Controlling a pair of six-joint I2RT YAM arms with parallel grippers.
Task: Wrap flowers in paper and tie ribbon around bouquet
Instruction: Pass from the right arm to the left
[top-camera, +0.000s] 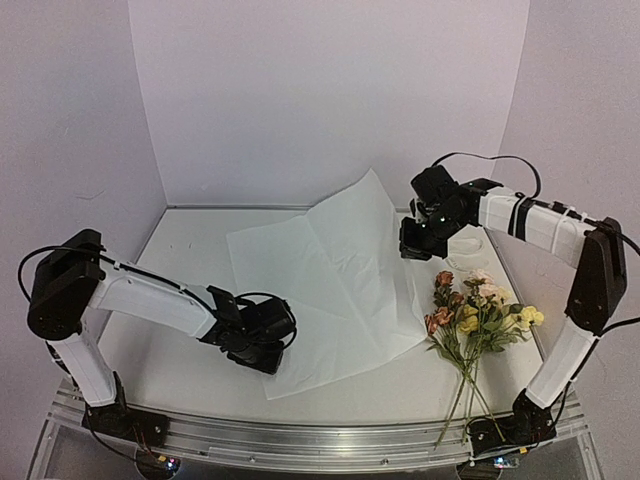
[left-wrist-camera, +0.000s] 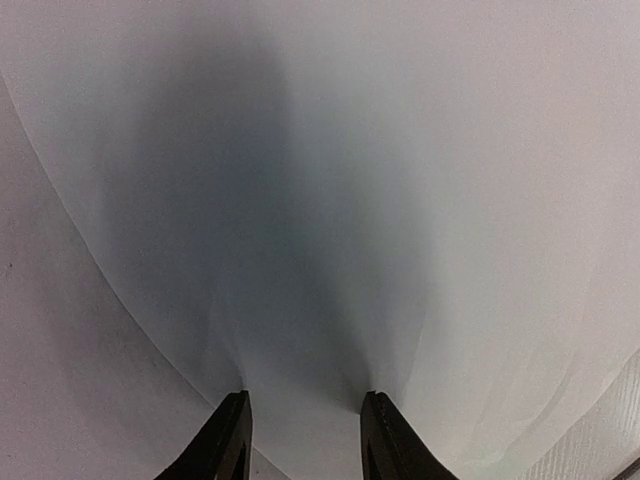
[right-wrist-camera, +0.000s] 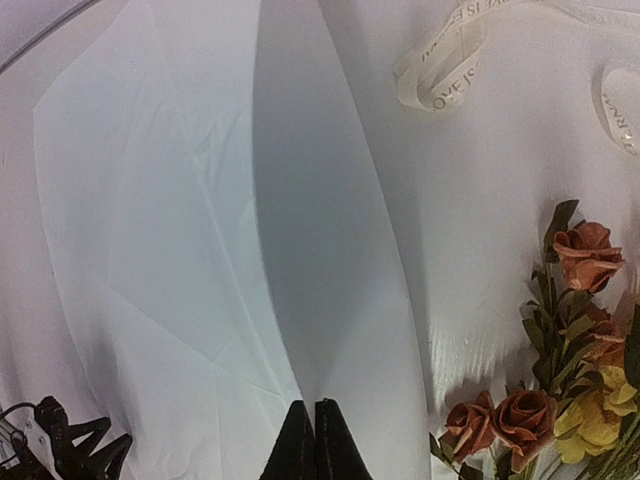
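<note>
My right gripper (right-wrist-camera: 315, 412) is fully closed, its two black tips pressed together on a raised fold of the paper (top-camera: 335, 285). The sheet tents up toward that pinch, and in the overhead view its far right part stands off the table (top-camera: 180, 375) in a peak. My left gripper (left-wrist-camera: 305, 400) is partly open, with a clear gap between its tips. The near-left edge of the paper lies across that gap and puckers at each tip. Nothing is clamped there, and I cannot tell whether the tips press on the sheet. The remainder of the paper lies spread and creased over the middle of the table. The flowers (top-camera: 478, 315) lie flat on the table at the sheet's right edge, blooms toward the far side and stems running to the near edge. The ribbon (right-wrist-camera: 445, 75) lies loose in loops on the bare table beyond the blooms, to the right of the paper, with printed lettering on it.
</note>
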